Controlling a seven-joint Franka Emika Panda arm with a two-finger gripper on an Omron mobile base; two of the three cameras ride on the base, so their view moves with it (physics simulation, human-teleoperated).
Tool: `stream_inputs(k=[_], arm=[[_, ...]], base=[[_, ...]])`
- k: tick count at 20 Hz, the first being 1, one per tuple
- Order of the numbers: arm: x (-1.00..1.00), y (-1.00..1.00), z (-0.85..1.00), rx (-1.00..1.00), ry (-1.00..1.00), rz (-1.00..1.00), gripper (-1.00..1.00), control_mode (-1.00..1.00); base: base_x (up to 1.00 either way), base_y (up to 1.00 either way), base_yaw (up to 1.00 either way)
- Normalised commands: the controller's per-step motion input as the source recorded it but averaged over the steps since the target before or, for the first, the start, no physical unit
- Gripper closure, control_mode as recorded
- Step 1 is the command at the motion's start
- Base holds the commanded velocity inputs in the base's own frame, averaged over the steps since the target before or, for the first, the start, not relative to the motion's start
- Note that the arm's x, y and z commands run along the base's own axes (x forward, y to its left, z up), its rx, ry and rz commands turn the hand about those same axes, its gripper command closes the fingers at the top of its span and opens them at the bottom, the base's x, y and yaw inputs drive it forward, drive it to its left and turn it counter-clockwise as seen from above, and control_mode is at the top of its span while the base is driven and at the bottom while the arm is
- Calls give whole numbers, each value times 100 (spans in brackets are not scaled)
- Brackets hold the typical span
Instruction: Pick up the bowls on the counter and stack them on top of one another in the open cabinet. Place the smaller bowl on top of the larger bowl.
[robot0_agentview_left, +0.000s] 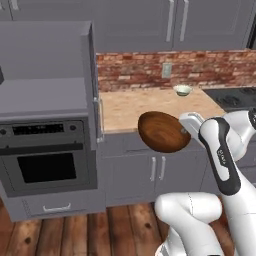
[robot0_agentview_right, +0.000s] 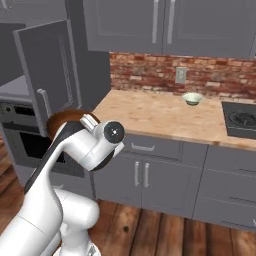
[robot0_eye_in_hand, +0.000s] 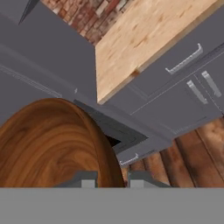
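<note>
Gripper (robot0_eye_in_hand: 108, 179) clamps rim of brown bowl (robot0_agentview_left: 162, 131), tilted, off the counter (robot0_agentview_left: 135, 107) edge. Small pale bowl (robot0_agentview_left: 182, 90) sits near brick wall (robot0_agentview_left: 210, 67).

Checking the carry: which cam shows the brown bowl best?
Left base view: the larger bowl shows whole, tilted on edge in the air in front of the counter. Hand view crops it to its inside by the fingers. Right base view: just a sliver behind the arm.

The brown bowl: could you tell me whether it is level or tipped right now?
Tipped. The brown bowl hangs on its side off the counter edge, its inside facing the left base camera, rim clamped by the gripper.
</note>
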Motion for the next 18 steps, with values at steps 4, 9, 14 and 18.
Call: stream_inputs(k=[4,9,14,18], arm=[[0,0,0,0,0,0,100,100],[0,0,0,0,0,0,100,100],[0,0,0,0,0,0,100,100],[0,0,0,0,0,0,100,100]], base=[[-24,62,0],[-24,62,0],[-22,62,0],[-16,62,0]])
